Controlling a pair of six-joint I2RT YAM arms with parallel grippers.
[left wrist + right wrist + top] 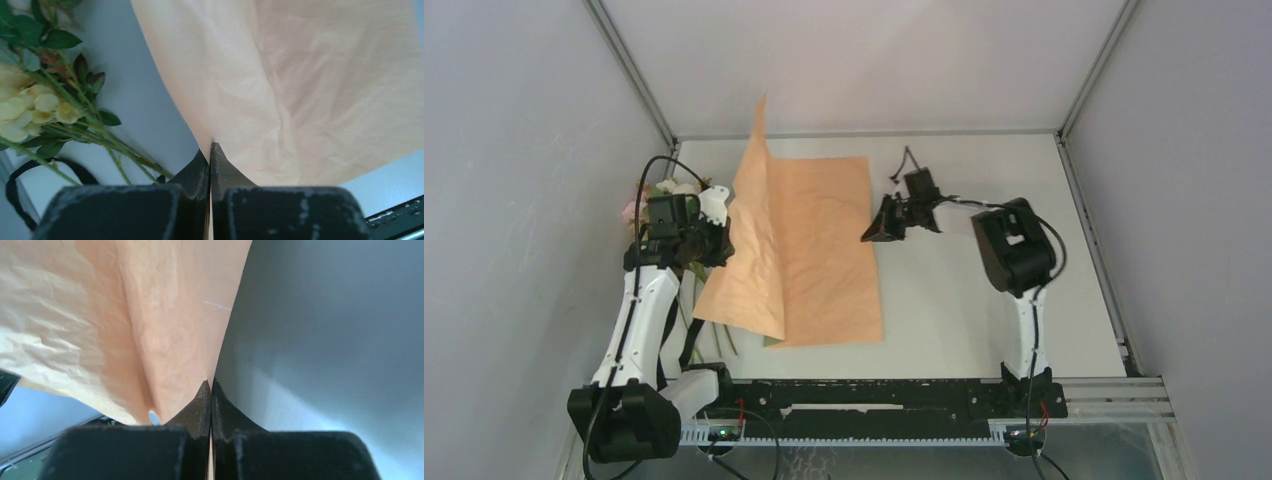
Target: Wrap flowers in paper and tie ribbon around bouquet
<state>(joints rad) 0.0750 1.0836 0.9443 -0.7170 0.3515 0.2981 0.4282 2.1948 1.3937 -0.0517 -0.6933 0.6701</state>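
Paper (824, 250) lies peach side up on the counter (964, 320), its right half flat and its left half lifted off the surface into a steep fold whose far corner stands high above the rest. A thin olive sliver of the other face shows at the near edge.

Left gripper (211, 150) is closed on the raised left edge of the paper. In the left wrist view the two fingers meet tip to tip, the sheet runs down into them and a peach line shows in the seam between them. Right gripper (210, 385) is closed in the same way on the paper's right edge, about halfway along it, with the sheet coming to a point at its tips and a peach strip between its fingers. The right edge there sits slightly lifted from the counter.

Flowers (646, 200) lie on the counter to the left of the paper, partly under the left arm, apart from the sheet. Their heads point away from the arm bases and the thin green stems run toward the near edge. In the left wrist view the pale yellow blooms and dark leaves are to the left of the fingers
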